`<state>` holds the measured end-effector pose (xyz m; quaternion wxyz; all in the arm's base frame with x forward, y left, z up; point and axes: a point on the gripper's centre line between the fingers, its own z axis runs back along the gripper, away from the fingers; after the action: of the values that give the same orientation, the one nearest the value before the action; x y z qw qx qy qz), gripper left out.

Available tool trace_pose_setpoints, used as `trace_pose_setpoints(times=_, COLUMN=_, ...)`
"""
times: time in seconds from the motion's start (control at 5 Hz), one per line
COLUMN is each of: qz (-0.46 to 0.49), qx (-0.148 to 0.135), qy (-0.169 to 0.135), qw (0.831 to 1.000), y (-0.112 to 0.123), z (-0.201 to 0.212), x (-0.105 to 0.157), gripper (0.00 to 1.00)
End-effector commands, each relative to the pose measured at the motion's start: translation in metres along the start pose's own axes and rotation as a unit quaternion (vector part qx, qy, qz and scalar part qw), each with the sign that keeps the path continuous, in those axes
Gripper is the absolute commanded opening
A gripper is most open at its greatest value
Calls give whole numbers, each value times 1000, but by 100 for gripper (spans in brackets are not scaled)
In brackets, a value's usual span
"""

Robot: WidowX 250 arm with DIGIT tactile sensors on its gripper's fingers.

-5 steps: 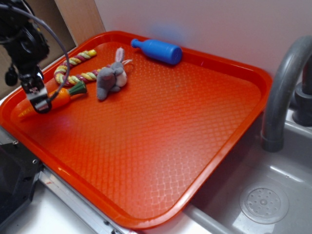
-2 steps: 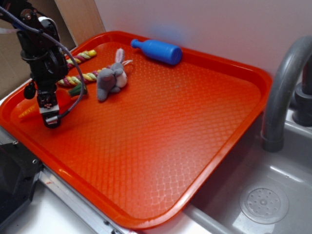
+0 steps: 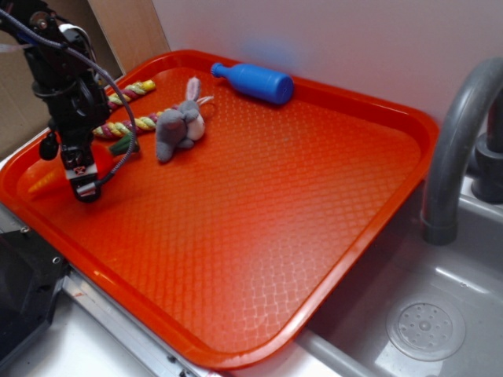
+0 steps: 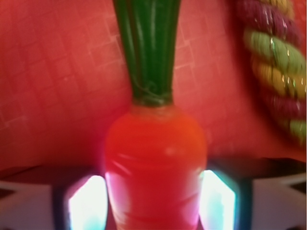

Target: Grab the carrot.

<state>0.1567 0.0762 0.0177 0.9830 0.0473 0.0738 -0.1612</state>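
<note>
The smooth orange plastic toy carrot with a dark green stub top (image 4: 154,158) lies at the left end of the red textured plastic tray (image 3: 259,236), beside the twisted pink-yellow-green rope toy (image 4: 278,81). The black gripper (image 3: 82,177) straddles the thick upper body, pads (image 4: 85,203) apart, flanking both sides; contact cannot be confirmed. Judgement: light, rigid, glossy, so slippery. The taper could squirt it out; grip the broad shoulder squarely.
</note>
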Motion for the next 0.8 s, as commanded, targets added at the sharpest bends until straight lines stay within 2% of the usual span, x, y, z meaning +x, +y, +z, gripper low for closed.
trace_pose_setpoints(times=0.0, qz=177, qx=28, qy=-10, qw=984, y=17, z=95, x=0, gripper=0)
trace_pose_setpoints(times=0.2, qz=258, qx=-5, qy=15, qw=966, y=8, z=144, x=10, gripper=0)
trace_pose_setpoints(times=0.4, qz=290, qx=-64, qy=-1, qw=955, y=-15, z=184, x=16, gripper=0)
trace_pose_setpoints(times=0.6, qz=284, qx=-77, qy=-54, qw=954, y=-38, z=218, x=21, gripper=0)
